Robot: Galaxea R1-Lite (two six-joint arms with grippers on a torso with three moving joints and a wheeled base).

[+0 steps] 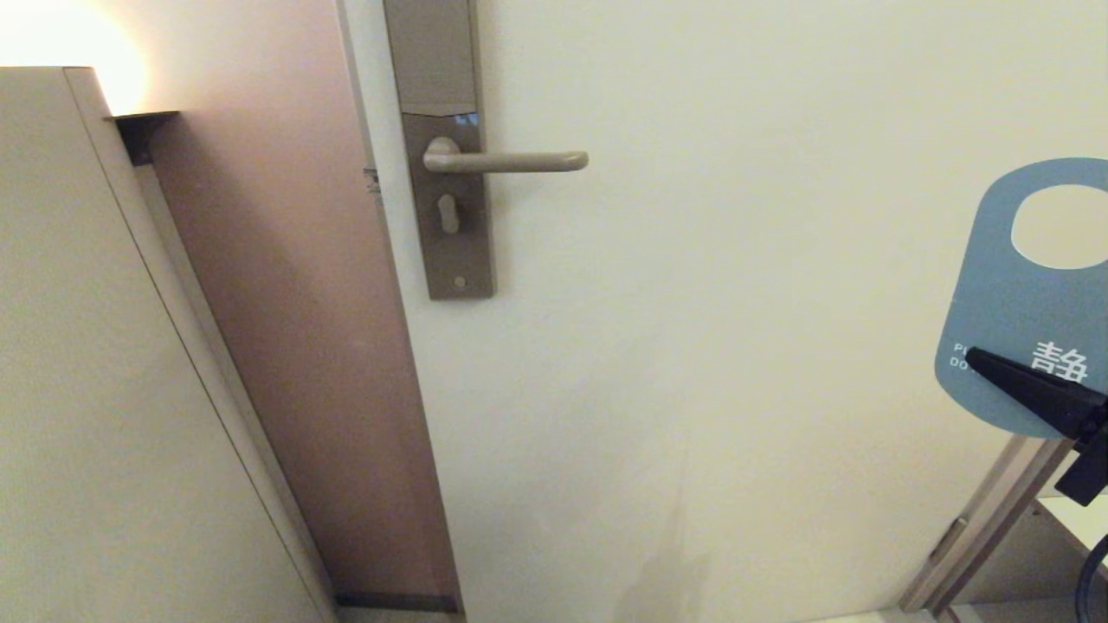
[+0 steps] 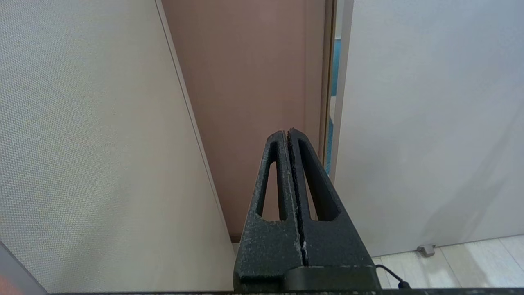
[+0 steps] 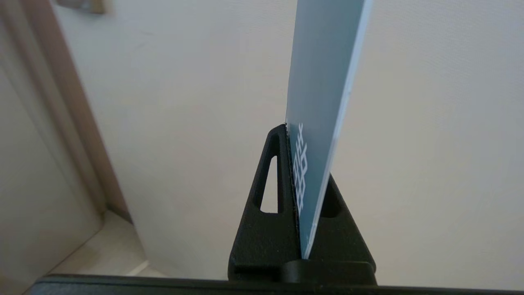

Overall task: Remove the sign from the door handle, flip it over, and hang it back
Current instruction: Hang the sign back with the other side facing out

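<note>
From my head, the handle point(image 1: 506, 161) is bare. My right gripper point(image 1: 982, 359) pinches the sign point(image 1: 1008, 298) far off to the right, blue side showing.

My left gripper point(image 2: 287, 133) is squeezed together, holding nothing.

My right wrist sees the sign point(image 3: 323, 82) standing up, clamped between my fingers point(image 3: 270, 172).

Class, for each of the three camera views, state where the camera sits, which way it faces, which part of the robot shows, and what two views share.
Head view: on the robot's head, facing the door with its bare door handle; the right tool shows at the right edge.
Left wrist view: behind the left tool, shut on nothing, facing the door's edge and the wall.
Right wrist view: behind the right tool, looking along the sign toward the door.
Shared: head and right wrist views both show the right tool clamping the blue sign.
</note>
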